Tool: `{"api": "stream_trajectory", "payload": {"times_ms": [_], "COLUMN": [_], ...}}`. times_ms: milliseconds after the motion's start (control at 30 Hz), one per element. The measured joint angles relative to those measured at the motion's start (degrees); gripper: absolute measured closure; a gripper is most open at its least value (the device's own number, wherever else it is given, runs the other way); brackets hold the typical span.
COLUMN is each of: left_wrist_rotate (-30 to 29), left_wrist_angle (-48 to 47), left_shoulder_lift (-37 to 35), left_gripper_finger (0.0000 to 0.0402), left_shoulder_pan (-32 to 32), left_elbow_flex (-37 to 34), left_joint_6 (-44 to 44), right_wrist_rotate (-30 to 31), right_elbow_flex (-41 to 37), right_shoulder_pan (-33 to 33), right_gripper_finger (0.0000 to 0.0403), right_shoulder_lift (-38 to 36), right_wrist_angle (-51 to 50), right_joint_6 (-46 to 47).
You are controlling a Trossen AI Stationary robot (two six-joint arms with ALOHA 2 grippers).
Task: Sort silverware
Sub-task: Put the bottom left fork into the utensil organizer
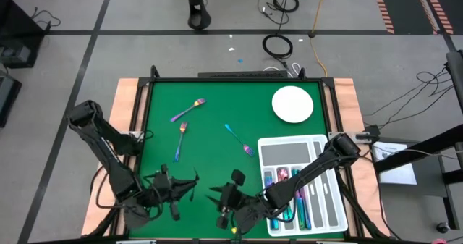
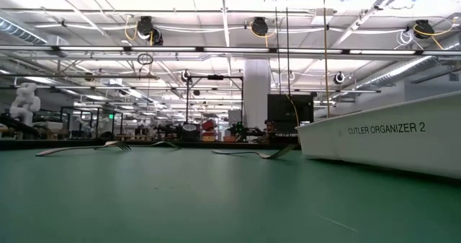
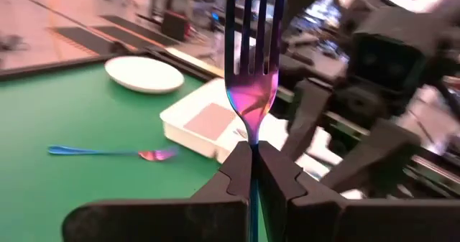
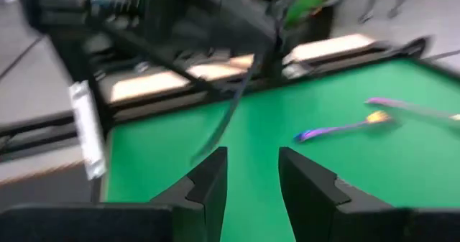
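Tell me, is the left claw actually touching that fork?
Touching. In the left wrist view the left gripper is shut on the fork, its handle pinched between both fingers.

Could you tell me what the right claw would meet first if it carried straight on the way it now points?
Probably the left claw and the fork it holds, facing the open right claw; depth is unclear.

Three loose pieces of silverware (image 1: 182,128) on the mat, one plate (image 1: 292,103), one tray (image 1: 329,200)
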Motion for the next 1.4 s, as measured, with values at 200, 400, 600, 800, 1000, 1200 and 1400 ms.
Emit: {"api": "stream_trajectory", "payload": {"times_ms": [200,400,600,800,1000,1200,1400], "left_wrist_rotate": [-1.8,-1.8,-1.8,-1.5,-1.5,-1.3,-1.3], "left_wrist_angle": [4.3,5.5,6.8,7.6,7.8,12.9,14.6], "left_shoulder_lift": [3.4,4.4,4.4,4.4,4.4,4.4,4.4], "left_gripper_finger": [0.039,0.039,0.0389,0.0389,0.0389,0.0388,0.0388], "left_shoulder_pan": [3.8,5.9,7.2,8.2,8.2,8.2,8.3], "left_elbow_flex": [0.0,0.0,0.0,0.0,0.0,0.0,0.0], "left_joint_6": [0.3,0.3,0.4,0.4,1.1,6.8,9.4], "right_wrist_rotate": [7.9,10.0,9.6,9.4,9.4,6.5,6.2], "right_elbow_flex": [0.0,0.0,0.0,0.0,0.0,0.0,0.0], "right_shoulder_pan": [-0.2,-1.1,-1.7,-2.7,-3.4,-4.9,-5.3], "right_gripper_finger": [0.0287,0.0287,0.0287,0.0287,0.0287,0.0288,0.0327], "right_shoulder_lift": [0.0,0.0,0.7,2.0,2.2,2.2,2.2], "right_wrist_angle": [1.1,0.8,1.3,2.9,4.7,4.7,4.6], "right_joint_6": [0.1,1.7,1.7,1.5,0.0,0.9,1.3]}}
